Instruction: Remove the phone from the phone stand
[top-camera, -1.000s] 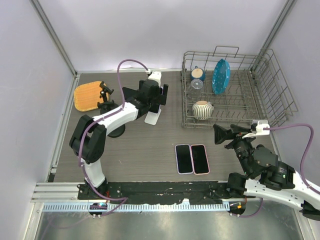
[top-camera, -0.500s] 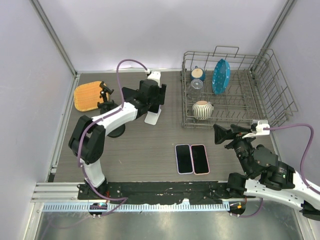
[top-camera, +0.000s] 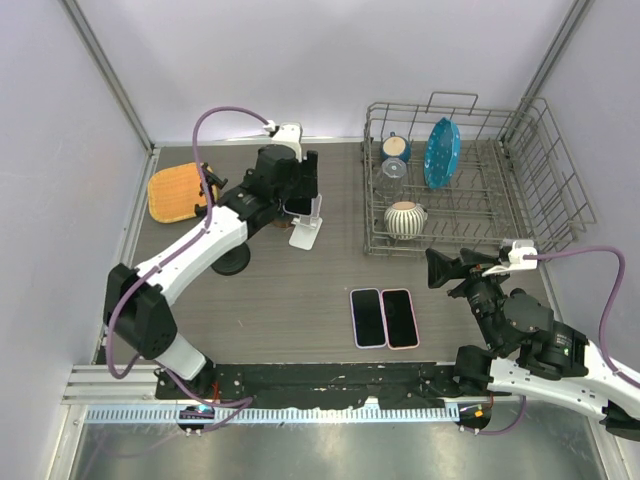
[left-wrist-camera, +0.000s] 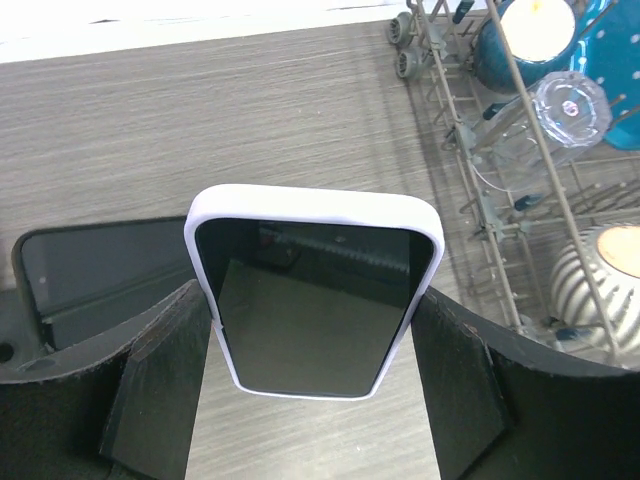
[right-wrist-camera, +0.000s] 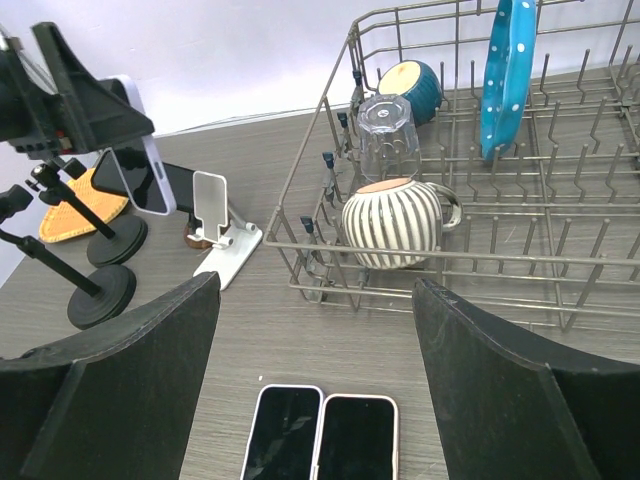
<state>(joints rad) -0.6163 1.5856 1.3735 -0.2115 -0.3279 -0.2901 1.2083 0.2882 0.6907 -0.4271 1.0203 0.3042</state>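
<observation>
So, the L gripper (top-camera: 297, 192) has the phone (left-wrist-camera: 312, 300) pinched by its long edges. The fingers (left-wrist-camera: 160, 385) are spread about the width of the white case and press both sides of it. The dark screen faces the L wrist cam. The phone hangs above the table (top-camera: 300, 290), just beside the phone stand (top-camera: 305, 235) on the stand's L side. In the R wrist view it sits apart from the stand's white back plate and higher than it.

The R gripper (top-camera: 437, 268) is well apart from the stand, on its near-R side. Its fingers are spread wide w/ nothing btwn them.

Two more phones lie flat, screens up and touching side by side, nearer the arm bases than the stand: one in a pale case (top-camera: 368, 317), one in a pink case (top-camera: 400, 317).

The wire dish rack (top-camera: 560, 200) sits R of the stand. It holds:
- a striped mug (right-wrist-camera: 390, 225), closest to the stand
- an upturned clear glass (right-wrist-camera: 385, 140) and a blue cup (right-wrist-camera: 410, 80), both beyond the mug
- a teal plate (right-wrist-camera: 505, 70), on edge

On the stand's L there is an orange woven mat (top-camera: 172, 192), plus two black round bases w/ thin posts (right-wrist-camera: 100, 290). It's unclear what the posts carry.
</observation>
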